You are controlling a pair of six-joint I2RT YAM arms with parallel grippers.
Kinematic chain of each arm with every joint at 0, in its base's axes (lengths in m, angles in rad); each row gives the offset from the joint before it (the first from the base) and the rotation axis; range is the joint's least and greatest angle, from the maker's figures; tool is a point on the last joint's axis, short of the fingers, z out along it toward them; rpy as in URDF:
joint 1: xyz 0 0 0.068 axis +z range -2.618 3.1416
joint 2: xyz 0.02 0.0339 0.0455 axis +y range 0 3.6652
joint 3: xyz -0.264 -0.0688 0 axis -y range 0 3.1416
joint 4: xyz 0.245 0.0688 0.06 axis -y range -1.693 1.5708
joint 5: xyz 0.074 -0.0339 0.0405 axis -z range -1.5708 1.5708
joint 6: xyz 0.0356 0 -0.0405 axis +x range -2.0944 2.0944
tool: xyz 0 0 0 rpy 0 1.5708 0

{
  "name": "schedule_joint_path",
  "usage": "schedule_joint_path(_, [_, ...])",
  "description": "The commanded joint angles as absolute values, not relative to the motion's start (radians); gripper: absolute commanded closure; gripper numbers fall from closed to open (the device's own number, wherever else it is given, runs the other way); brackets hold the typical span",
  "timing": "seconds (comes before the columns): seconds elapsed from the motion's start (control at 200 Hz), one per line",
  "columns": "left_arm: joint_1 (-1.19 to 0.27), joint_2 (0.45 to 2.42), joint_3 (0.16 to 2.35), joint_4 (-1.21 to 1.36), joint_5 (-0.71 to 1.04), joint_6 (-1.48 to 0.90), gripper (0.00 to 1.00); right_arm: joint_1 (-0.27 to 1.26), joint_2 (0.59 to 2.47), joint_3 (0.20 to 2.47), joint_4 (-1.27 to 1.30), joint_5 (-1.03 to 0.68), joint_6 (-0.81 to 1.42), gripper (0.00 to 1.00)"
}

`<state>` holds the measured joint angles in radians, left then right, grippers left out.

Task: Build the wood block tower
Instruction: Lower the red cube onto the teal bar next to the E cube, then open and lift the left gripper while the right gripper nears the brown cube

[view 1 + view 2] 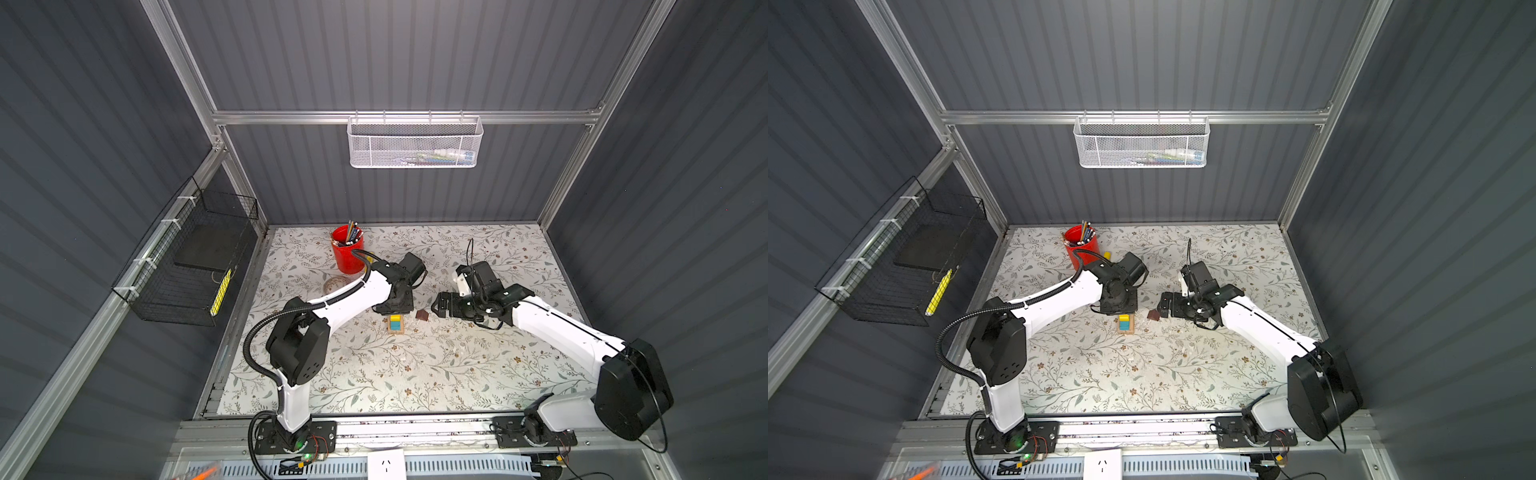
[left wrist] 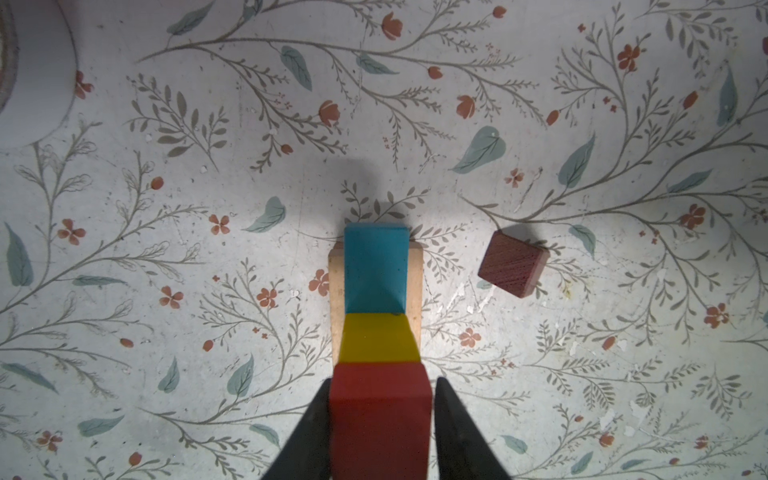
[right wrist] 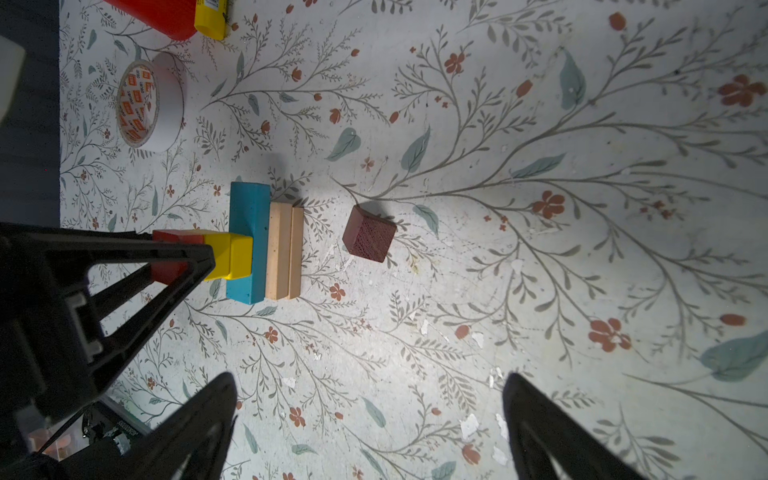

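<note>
stacking step: left gripper [image 2: 383, 380] is pinching red cube [image 2: 380, 415] onto yellow cube [image 2: 376, 338], lower centre; right gripper [image 3: 370, 376] wide open, empty. next likely: gentle release, then brown roof block [image 3: 369, 239].

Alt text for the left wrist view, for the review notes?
Fingers of the left gripper flank a red cube atop a stack: yellow cube, blue oblong, tan oblongs beneath. A dark brown block lies apart on the floral table.
</note>
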<state>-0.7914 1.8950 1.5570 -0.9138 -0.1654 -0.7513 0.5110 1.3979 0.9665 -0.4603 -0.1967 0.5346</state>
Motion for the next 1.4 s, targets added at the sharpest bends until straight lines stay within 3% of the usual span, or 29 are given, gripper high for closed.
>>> schedule_joint_path(0.0, [-0.796, 1.917, 1.578, -0.953, -0.187, -0.746, 0.60, 0.505, 1.385, 0.953, -0.457, -0.202, 0.538, 0.01])
schedule_joint_path(0.735, [-0.796, 1.928, 1.594, -0.948, -0.188, -0.744, 0.67, 0.502, 1.381, 0.948, -0.453, -0.205, 0.536, 0.01])
schedule_joint_path(1.396, [-0.796, 1.941, 1.600, -0.953, -0.179, -0.742, 0.61, 0.499, 1.377, 0.943, -0.449, -0.208, 0.535, 0.01])
